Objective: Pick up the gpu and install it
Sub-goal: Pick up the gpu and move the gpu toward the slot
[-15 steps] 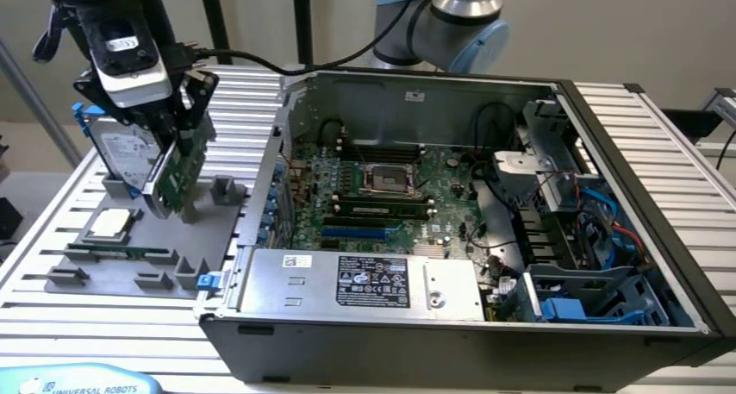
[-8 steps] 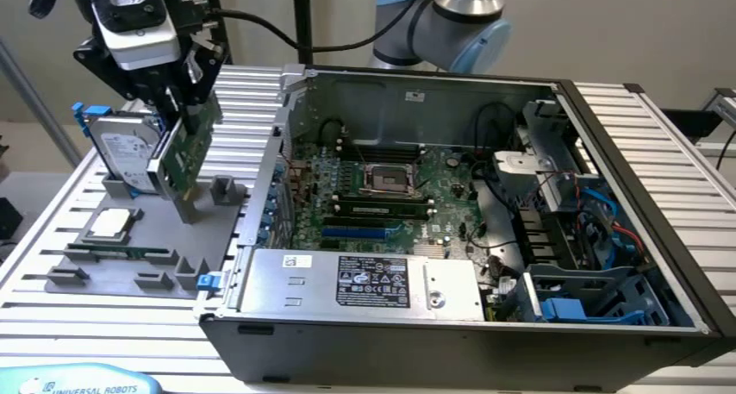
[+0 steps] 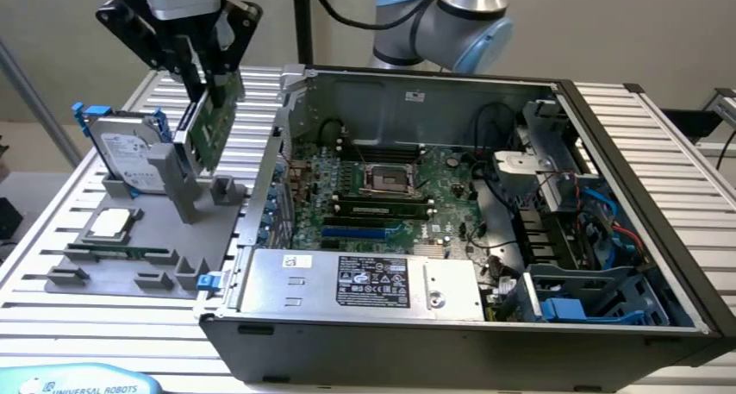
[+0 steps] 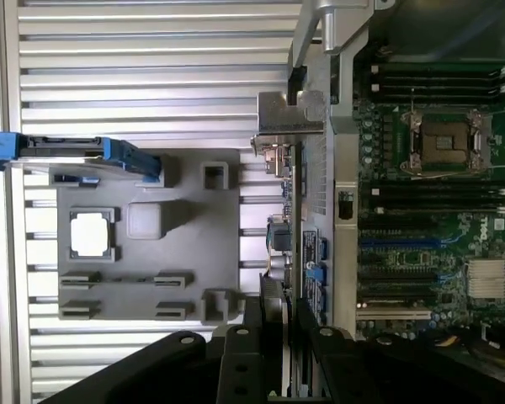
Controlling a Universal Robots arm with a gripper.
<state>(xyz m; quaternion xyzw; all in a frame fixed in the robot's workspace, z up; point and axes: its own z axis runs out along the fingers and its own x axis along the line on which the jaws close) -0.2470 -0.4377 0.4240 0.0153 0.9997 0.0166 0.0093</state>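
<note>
Black fingers point(image 3: 186, 59) clamp the gpu point(image 3: 213, 127) by its upper edge. It is a thin flat card with its green circuit face showing, hanging nearly upright over the matte grey holder point(image 3: 127, 269) on the ribbed metal worktop point(image 3: 69, 325), at ten o'clock from the open case point(image 3: 460, 342).

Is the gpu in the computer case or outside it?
Outside. The gripper holds the gpu on edge in the air, between the grey holder and the open case.
</note>
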